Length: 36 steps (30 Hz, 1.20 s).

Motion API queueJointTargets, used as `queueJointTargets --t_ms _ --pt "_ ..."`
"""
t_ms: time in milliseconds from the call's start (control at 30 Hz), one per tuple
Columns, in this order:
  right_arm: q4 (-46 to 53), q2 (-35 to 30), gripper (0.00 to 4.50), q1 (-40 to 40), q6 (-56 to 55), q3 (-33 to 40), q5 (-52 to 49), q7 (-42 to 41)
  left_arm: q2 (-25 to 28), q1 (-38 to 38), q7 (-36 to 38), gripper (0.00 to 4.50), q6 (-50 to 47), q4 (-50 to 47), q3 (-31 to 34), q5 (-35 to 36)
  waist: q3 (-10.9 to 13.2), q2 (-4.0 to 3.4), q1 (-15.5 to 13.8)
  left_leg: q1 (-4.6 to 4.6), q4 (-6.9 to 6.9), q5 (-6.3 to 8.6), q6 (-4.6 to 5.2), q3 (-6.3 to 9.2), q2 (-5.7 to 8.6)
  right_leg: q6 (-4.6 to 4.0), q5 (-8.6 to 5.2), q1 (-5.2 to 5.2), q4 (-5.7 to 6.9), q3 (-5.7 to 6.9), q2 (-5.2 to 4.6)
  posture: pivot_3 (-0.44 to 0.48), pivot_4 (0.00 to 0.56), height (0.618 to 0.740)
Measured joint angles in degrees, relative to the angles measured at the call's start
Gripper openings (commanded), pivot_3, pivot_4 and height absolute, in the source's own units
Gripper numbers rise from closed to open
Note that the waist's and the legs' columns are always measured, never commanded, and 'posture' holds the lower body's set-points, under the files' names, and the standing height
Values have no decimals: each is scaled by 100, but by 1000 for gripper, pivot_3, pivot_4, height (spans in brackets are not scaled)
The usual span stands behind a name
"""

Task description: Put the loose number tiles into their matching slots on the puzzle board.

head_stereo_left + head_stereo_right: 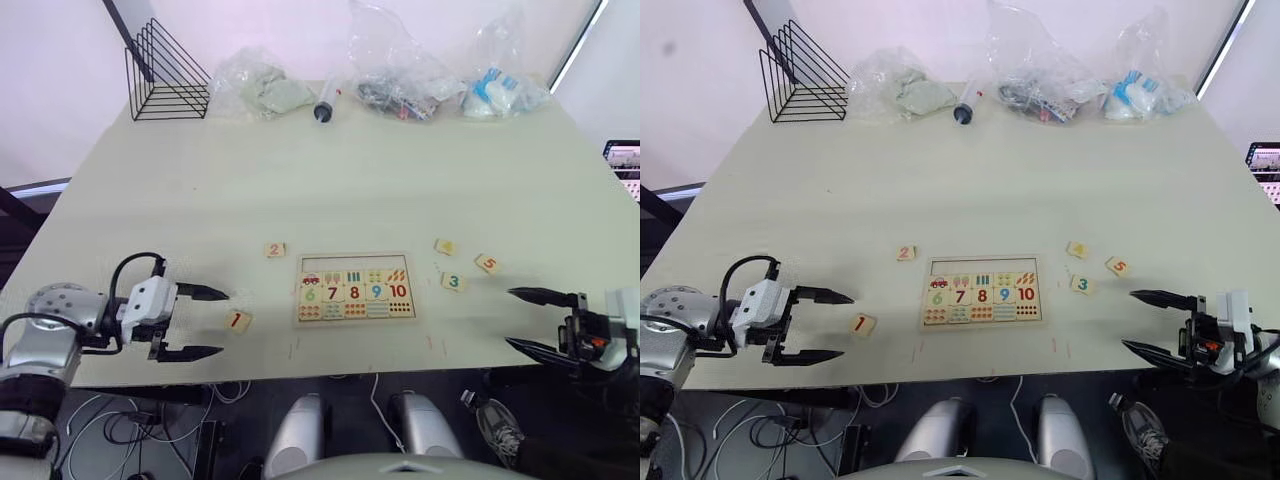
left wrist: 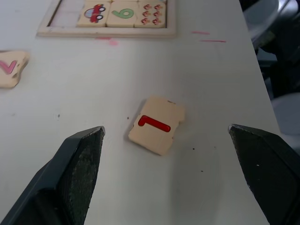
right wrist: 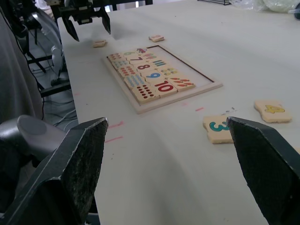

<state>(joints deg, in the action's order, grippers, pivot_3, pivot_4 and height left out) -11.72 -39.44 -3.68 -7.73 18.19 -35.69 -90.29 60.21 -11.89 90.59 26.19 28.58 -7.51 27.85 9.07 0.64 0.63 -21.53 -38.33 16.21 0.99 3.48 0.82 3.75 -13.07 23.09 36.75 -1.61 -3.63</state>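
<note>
The puzzle board lies near the table's front edge. Its lower rows hold picture tiles, digits 6 to 10 and dot tiles, while the matching slots along its far row are bare. The loose tile 1 lies left of the board, just beyond the tips of my open left gripper, and sits centred between the fingers in the left wrist view. Tile 2 lies farther back. Tiles 4, 5 and 3 lie right of the board. My right gripper is open and empty, right of tile 3.
A black wire rack stands at the far left corner. Three plastic bags and a syringe-like tube line the back edge. Both grippers hover close to the table's front edge.
</note>
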Motion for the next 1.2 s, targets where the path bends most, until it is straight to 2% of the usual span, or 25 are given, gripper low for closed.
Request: queueJointTargets --t_ms 300,600,667,800,833,900,1200 --pt "8 3 4241 43 0 -50 51 32 111 -938 7 4500 517 748 -1345 170 1 0 10 -1 -1 0 1 -12 6 0 0 0 2 0 7 0 150 740" --pt "19 7 4241 130 -2 -126 104 87 158 -1286 12 4500 878 1145 -2009 402 0 -1 9 -1 -2 0 1 -10 6 1 0 0 4 0 7 0 150 740" --pt "20 7 4500 134 -1 -127 105 122 157 -1321 15 3975 884 1235 -2061 462 0 -1 10 -1 -2 0 1 -9 6 1 0 0 5 0 8 0 150 740" --pt "21 7 4500 191 4 -127 103 220 158 -1378 14 2195 908 1306 -2175 552 0 -2 11 0 -2 0 1 -9 6 1 -1 0 6 -1 8 0 150 740" --pt "22 6 4500 197 4 -127 102 233 158 -1375 14 2007 916 1305 -2194 580 0 -2 10 0 -2 0 1 -9 6 1 -1 0 6 0 8 0 150 740" --pt "27 6 4500 198 5 -127 102 250 158 -1373 14 1043 962 1306 -2224 618 0 -2 9 0 -2 0 1 -9 5 1 -1 0 6 -1 8 0 150 740" --pt "34 6 4500 243 5 -142 115 260 220 -1333 14 957 1115 1363 -2291 680 0 -3 14 0 -2 0 1 -9 6 0 -1 0 6 -1 10 0 150 740"
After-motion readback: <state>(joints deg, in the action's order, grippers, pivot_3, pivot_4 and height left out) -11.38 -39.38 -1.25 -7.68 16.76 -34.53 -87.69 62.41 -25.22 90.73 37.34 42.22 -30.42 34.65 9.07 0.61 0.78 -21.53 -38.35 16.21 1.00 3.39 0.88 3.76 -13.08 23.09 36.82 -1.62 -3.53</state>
